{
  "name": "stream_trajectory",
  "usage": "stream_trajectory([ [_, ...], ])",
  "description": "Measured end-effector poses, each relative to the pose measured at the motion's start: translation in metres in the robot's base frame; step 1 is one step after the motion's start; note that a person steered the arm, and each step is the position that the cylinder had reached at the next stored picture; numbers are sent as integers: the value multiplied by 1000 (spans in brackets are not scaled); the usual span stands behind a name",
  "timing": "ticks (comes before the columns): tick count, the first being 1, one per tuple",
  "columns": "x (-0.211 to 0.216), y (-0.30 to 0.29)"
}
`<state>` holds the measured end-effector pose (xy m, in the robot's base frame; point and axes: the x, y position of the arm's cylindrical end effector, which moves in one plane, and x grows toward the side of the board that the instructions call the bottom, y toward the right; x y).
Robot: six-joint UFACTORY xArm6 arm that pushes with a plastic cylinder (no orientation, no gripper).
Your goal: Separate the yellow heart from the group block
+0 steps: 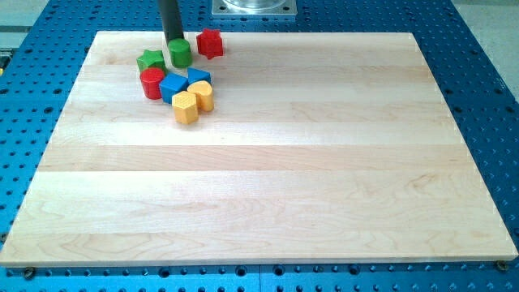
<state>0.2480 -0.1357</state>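
The yellow heart (pixel 202 94) sits at the lower right of a cluster of blocks near the view's top left. It touches a yellow hexagon (pixel 186 108) on its lower left and a blue block (pixel 173 87) on its left. A second blue block (pixel 199 76) lies just above it. My tip (pixel 173 40) stands at the top of the cluster, right behind a green cylinder (pixel 180 53), and well above the heart.
A green star (pixel 151 59) and a red cylinder (pixel 152 83) form the cluster's left side. A red block (pixel 210 43) lies apart to the right of my tip. The wooden board (pixel 268 178) rests on a blue perforated table.
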Motion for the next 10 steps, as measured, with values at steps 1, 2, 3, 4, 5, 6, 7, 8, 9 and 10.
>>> stream_trajectory([
  [1,40,17],
  [2,57,68],
  [3,80,77],
  [4,118,92],
  [5,143,69],
  [6,183,49],
  [7,203,18],
  [8,196,-16],
  [9,201,-7],
  [10,202,30],
])
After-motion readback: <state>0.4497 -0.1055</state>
